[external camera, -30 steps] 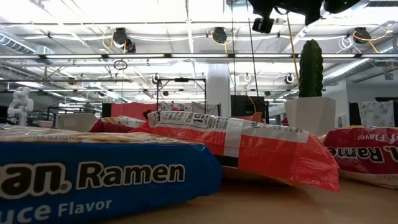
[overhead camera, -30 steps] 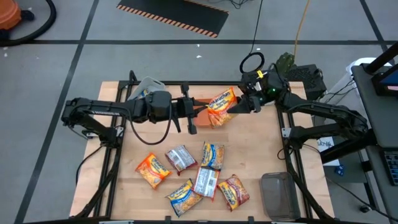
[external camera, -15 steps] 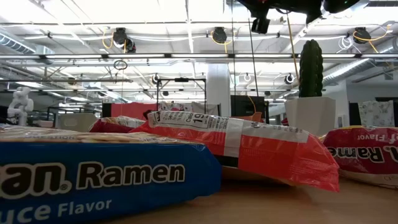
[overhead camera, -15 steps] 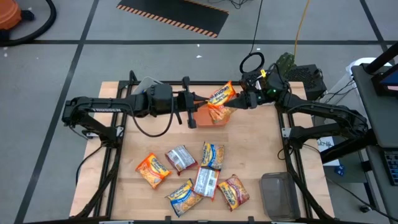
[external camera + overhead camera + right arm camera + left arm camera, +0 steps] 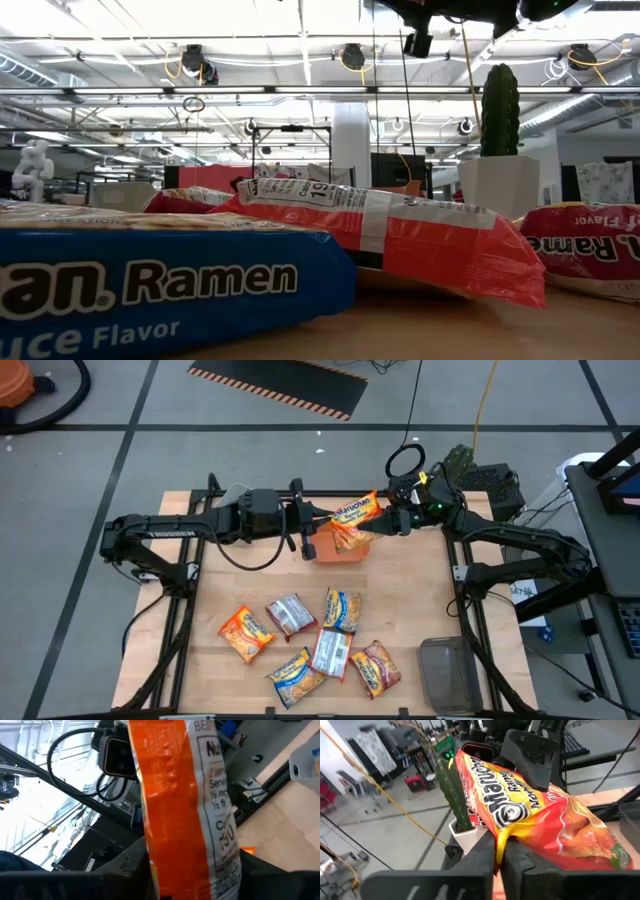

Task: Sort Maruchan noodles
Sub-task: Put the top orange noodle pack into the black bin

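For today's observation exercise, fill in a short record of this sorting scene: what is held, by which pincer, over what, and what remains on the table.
Held item: orange noodle packet, in the air
Left pincer: shut on one edge of the packet
Right pincer: at the packet's opposite end, fingers around it
Below packet: orange bin at the table's far edge
Loose packets: six in a cluster near the front edge
Other container: grey bin, front right corner
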Robot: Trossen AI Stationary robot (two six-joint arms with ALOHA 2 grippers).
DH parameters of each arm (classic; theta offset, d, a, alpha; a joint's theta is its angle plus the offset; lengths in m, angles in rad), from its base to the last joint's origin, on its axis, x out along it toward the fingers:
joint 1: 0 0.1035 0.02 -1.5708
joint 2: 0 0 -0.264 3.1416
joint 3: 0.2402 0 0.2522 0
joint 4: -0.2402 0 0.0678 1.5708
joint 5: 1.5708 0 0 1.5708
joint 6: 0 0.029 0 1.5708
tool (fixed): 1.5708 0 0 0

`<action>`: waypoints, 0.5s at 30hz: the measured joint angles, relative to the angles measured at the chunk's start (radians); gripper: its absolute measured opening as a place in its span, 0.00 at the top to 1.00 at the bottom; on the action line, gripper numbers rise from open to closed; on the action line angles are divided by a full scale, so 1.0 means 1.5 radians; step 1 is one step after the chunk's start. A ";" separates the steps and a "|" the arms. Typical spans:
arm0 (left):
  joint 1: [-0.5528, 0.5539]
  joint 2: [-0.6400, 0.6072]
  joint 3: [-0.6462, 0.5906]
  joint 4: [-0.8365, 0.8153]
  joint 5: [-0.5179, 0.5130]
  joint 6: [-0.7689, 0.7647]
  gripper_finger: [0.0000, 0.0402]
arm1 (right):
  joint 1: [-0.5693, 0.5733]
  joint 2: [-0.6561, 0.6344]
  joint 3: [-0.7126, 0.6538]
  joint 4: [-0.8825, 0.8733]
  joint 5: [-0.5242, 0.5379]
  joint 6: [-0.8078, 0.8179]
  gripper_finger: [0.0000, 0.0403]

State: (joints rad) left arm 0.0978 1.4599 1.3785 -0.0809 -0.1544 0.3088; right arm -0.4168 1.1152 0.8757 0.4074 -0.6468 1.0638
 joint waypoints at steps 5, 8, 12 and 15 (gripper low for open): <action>0.000 -0.014 -0.001 -0.029 -0.001 -0.078 0.77 | 0.000 -0.006 0.000 0.002 -0.003 0.023 0.64; -0.001 -0.024 0.000 -0.025 -0.029 -0.088 0.68 | -0.001 -0.019 0.000 -0.003 -0.006 0.031 0.64; -0.001 -0.035 0.000 -0.068 -0.087 -0.112 0.59 | -0.013 -0.044 0.000 -0.003 -0.027 0.058 0.63; 0.000 -0.050 0.000 -0.119 -0.131 -0.177 0.57 | -0.024 -0.066 0.000 -0.011 -0.064 0.103 0.64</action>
State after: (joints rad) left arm 0.0984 1.3855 1.3790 -0.2588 -0.3516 0.0427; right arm -0.4524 1.0155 0.8757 0.3916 -0.7430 1.2185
